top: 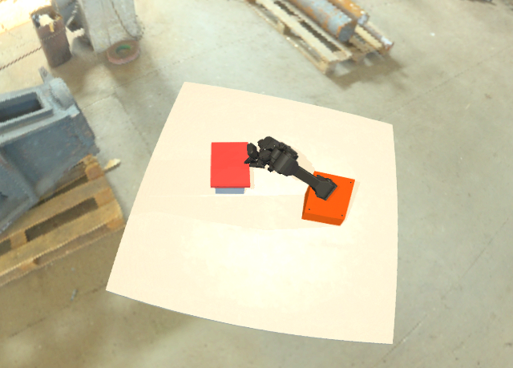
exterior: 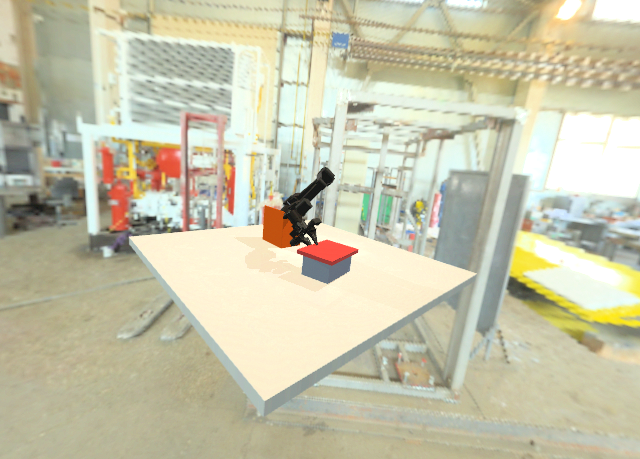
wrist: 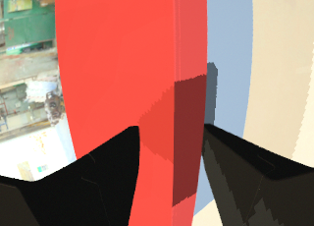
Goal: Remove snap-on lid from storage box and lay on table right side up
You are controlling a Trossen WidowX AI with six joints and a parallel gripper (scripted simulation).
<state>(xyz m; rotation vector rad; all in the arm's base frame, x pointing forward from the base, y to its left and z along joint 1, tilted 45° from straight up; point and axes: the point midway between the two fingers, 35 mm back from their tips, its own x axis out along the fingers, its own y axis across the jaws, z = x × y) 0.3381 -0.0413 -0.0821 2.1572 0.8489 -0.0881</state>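
Factory hall, concrete floor point(top: 447, 157), wooden pallets point(top: 54, 227), rusted steel pipes point(top: 319, 8), grey cast machine part point(top: 37, 136), steel frames point(exterior: 496, 196), roof trusses point(exterior: 465, 56) overhead.

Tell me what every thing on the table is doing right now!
red lid: on the box, flat, edge pinched by the gripper
storage box: closed, upright on the table
gripper: shut on the lid's edge
orange base: resting on the table, holding the arm
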